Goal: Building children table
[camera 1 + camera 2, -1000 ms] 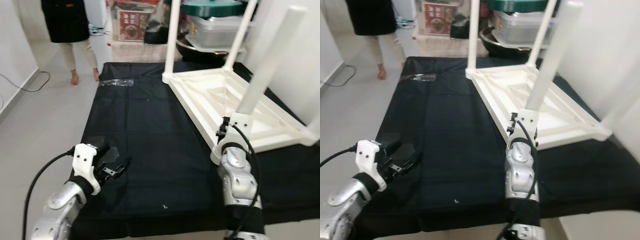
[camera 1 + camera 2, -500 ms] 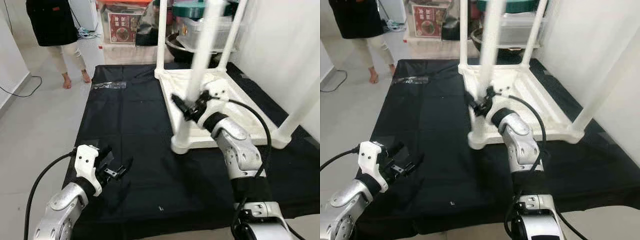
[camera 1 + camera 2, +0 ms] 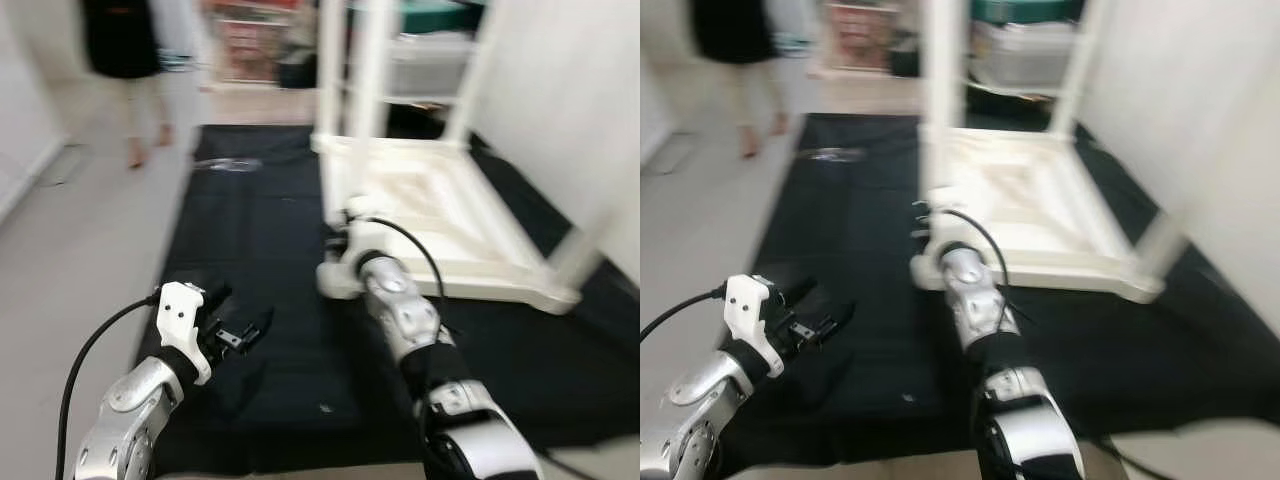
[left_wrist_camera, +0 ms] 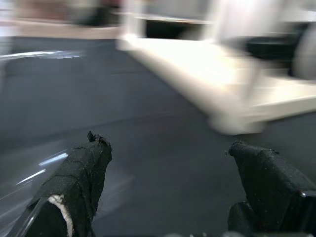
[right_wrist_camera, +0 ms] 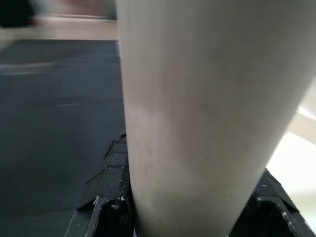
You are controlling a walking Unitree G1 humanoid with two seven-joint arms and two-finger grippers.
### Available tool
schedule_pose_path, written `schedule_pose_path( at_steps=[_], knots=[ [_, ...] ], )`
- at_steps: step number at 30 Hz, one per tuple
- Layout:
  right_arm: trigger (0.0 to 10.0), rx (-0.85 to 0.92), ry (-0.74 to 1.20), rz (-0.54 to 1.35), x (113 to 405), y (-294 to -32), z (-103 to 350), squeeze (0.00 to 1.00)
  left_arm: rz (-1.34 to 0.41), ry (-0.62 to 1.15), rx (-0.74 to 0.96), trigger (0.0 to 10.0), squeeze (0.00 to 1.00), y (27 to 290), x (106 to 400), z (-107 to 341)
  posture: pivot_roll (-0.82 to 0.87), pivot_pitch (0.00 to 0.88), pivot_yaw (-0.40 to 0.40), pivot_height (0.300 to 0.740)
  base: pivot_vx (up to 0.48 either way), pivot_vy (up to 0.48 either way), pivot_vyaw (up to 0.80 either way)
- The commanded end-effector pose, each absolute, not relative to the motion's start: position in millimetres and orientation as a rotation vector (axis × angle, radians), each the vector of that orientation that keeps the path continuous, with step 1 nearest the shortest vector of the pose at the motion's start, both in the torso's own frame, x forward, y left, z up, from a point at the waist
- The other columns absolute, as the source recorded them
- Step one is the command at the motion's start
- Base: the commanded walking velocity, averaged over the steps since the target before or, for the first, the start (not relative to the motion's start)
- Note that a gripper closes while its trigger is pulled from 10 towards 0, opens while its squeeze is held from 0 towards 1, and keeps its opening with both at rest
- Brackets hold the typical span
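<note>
A white children's table (image 3: 450, 215) lies upside down on a black mat (image 3: 250, 230), its legs pointing up. My right gripper (image 3: 346, 226) is shut on the near-left table leg (image 3: 366, 100), low down by the corner. In the right wrist view the leg (image 5: 197, 98) stands between the black fingers (image 5: 111, 202). Off to the left, my left gripper (image 3: 238, 326) hovers open just above the mat and holds nothing. Its fingers (image 4: 79, 182) stand wide apart in the left wrist view. The frames are blurred.
A person (image 3: 125, 60) stands on the floor beyond the mat's far left corner. A clear plastic bag (image 3: 232, 164) lies at the far end of the mat. Storage boxes (image 3: 430, 60) are stacked behind the table, with a white wall (image 3: 570, 100) to the right.
The table has swung round on the mat, with my right gripper still on the leg. My left gripper has stayed put. The camera has shifted.
</note>
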State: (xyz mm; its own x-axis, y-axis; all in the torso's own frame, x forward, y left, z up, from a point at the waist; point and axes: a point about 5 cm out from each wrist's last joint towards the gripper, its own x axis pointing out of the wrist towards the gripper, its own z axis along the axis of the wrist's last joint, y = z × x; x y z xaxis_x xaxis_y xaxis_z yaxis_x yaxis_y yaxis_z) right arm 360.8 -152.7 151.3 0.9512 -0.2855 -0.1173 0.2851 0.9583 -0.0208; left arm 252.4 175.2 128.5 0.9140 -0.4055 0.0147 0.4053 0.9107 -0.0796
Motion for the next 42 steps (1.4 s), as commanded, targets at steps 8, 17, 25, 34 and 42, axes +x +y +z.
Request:
schedule_pose_path(
  at_steps=[8, 17, 25, 34, 42],
  knots=[
    [10.0, -0.146, 0.066, -0.287, 316, -171, 146, 0.00, -0.445, -0.011, -0.083, 10.0, 0.00, 170, 256, 132, 0.03, 0.000, -0.074, 0.740, 0.000, 0.000, 0.00],
    [10.0, -0.011, -0.113, 0.511, 355, -124, 205, 0.00, -0.449, -0.007, -0.081, 10.0, 0.00, 171, 258, 131, 0.06, 0.000, -0.086, 0.740, 0.000, 0.000, 0.00],
    [10.0, -0.079, 0.009, 0.862, 357, -110, 172, 0.00, -0.442, -0.005, -0.080, 10.0, 0.00, 173, 259, 129, 0.08, 0.000, -0.099, 0.740, 0.000, 0.000, 0.00],
    [0.0, -0.076, 0.164, -0.025, 386, -151, 142, 0.00, -0.439, 0.001, -0.075, 10.0, 0.00, 172, 257, 127, 0.09, 0.000, -0.098, 0.740, 0.000, 0.000, 0.00],
    [0.0, -0.169, 0.085, -0.572, 329, -200, 152, 0.00, -0.445, 0.001, -0.077, 10.0, 0.00, 173, 254, 127, 0.06, 0.000, -0.076, 0.740, 0.000, 0.000, 0.00]
  ],
)
